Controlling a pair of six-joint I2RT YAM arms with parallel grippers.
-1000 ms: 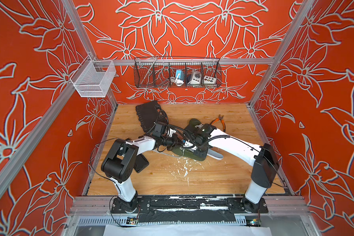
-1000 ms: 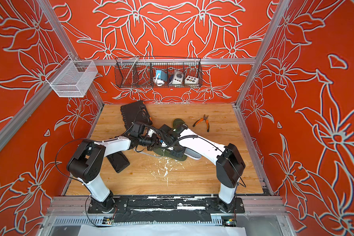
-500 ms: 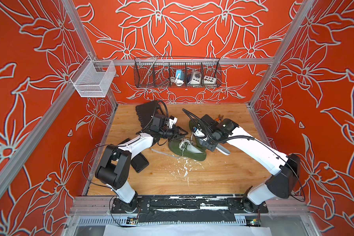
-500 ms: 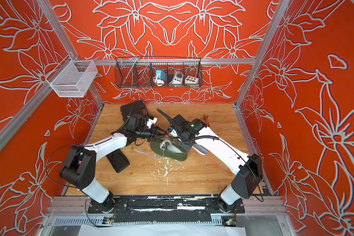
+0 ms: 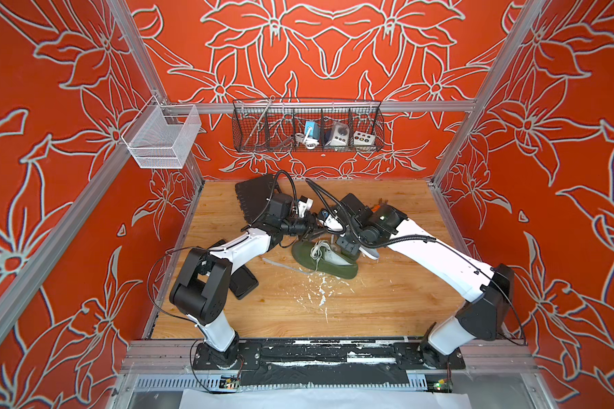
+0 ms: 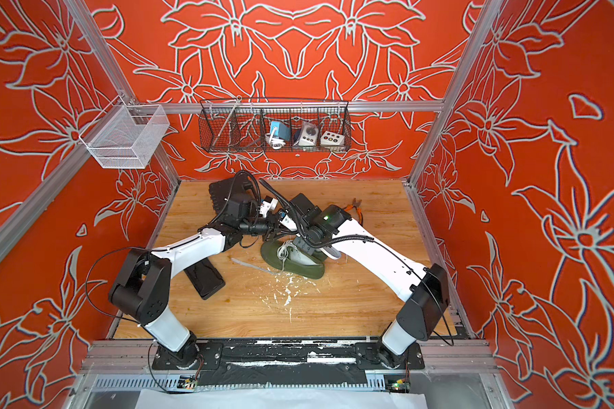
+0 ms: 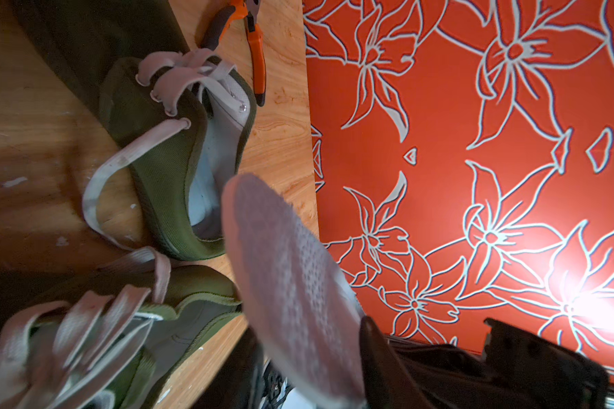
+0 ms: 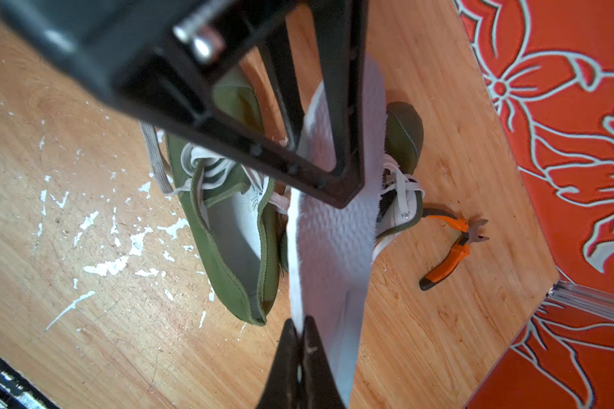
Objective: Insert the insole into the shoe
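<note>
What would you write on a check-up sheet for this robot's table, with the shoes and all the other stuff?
Surface: wooden tabletop, with white flecks near the shoe.
Job's things: white insole held up near an open green shoe; second green shoe behind it.
Clutter: orange pliers, black tray, black pad, white strip.
Hands: right hand shut on the insole's edge; left hand with the insole between its fingers.
Cables: black hoses arch over both wrists; no snag seen.
Surroundings: red flowered walls; wire basket holding gadgets; white mesh basket.
</note>
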